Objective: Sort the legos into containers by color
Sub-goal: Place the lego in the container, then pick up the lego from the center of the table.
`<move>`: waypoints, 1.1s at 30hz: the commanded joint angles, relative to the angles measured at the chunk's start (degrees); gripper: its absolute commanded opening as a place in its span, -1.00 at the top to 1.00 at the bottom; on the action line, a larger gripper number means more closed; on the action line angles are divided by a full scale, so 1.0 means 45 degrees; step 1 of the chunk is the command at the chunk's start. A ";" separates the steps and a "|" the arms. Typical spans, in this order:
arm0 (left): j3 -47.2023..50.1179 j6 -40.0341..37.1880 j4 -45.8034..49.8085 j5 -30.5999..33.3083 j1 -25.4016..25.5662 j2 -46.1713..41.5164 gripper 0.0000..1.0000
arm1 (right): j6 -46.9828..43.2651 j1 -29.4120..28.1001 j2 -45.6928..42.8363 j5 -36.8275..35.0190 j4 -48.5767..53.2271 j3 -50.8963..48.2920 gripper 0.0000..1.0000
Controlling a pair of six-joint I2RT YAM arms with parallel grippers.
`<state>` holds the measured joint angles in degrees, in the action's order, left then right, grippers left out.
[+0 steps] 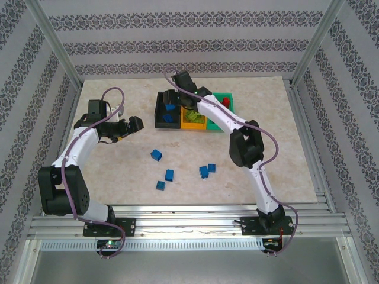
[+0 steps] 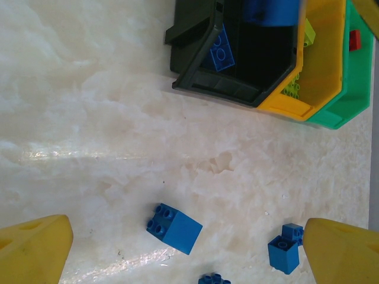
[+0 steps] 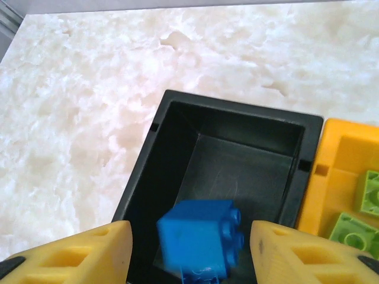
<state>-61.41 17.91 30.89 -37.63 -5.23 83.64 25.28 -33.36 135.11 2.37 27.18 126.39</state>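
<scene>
My right gripper [image 3: 189, 232] hangs open over the black container [image 3: 237, 109]. A blue lego [image 3: 199, 238], slightly blurred, sits between its yellow fingers with a gap on each side. In the top view the black container [image 1: 159, 116], the orange-yellow one [image 1: 193, 125] and the green one [image 1: 228, 98] stand in a row. Lime legos [image 3: 353, 234] lie in the orange-yellow one and a red lego [image 2: 354, 40] in the green one. My left gripper [image 2: 186, 238] is wide open above the table near a blue lego [image 2: 176, 228]. Further blue legos [image 1: 169, 175] [image 1: 206, 170] lie loose nearby.
The right arm [image 1: 244, 145] reaches from the near right edge across to the containers. A metal frame and patterned walls [image 1: 35, 89] enclose the marble tabletop [image 1: 118, 171]. Another blue lego [image 2: 220, 50] leans inside the black container.
</scene>
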 commanded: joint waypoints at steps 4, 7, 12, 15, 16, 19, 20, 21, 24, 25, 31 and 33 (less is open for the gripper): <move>-0.0251 -0.0354 0.0342 -0.0063 0.0138 0.0047 -0.99 | -0.0083 -0.0161 -0.0855 0.0232 0.0079 -0.1273 -0.13; -0.0222 -0.0219 0.0239 0.0124 0.0148 0.0020 -0.99 | 0.0003 -0.0293 -0.2059 0.0244 -0.0922 -0.3549 -0.13; -0.0139 -0.0032 0.0184 0.0672 0.0148 -0.0145 -0.99 | -0.0288 -0.0658 -0.4289 -0.0331 -0.1706 -0.6968 -0.13; -0.0066 -0.0054 0.0157 0.0860 0.0138 -0.0264 -0.99 | -0.0138 -0.0853 -0.5738 -0.0538 -0.2158 -0.9067 -0.13; -0.0094 -0.0074 0.0180 0.0931 0.0147 -0.0275 -0.99 | -0.0067 -0.0914 -0.6161 -0.0529 -0.2419 -0.9702 -0.13; -0.0114 -0.0133 0.0301 0.1147 0.0136 -0.0257 -0.99 | 0.0111 -0.1114 -0.7464 -0.0855 -0.2848 -1.1694 -0.13; -0.0087 -0.0133 0.0291 0.1139 0.0147 -0.0238 -0.99 | 0.0171 -0.1156 -0.7880 -0.1022 -0.2927 -1.2347 -0.13; -0.0075 -0.0140 0.0282 0.1102 0.0145 -0.0204 -0.99 | 0.0271 -0.1179 -0.8290 -0.1166 -0.2987 -1.2962 -0.13; -0.0128 -0.0184 0.0330 0.1045 0.0148 -0.0070 -0.99 | 0.0547 -0.1189 -0.9564 -0.1695 -0.3288 -1.4723 -0.13; -0.0155 -0.0172 0.0341 0.1029 0.0139 -0.0027 -0.99 | 0.0602 -0.1160 -1.0013 -0.1908 -0.3323 -1.5323 -0.12; 0.0019 -0.0084 -0.0026 0.0318 0.0224 0.0023 -0.97 | 0.0835 -0.0404 -1.2293 -0.2180 -0.3395 -1.7884 -0.13; 0.0057 -0.0108 -0.0098 0.0238 0.0375 0.0067 -0.96 | 0.0901 -0.0013 -1.2966 -0.2056 -0.3311 -1.8649 -0.13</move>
<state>-61.41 17.98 30.83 -34.54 -4.95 83.64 27.75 -35.42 80.66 -5.23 13.19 45.71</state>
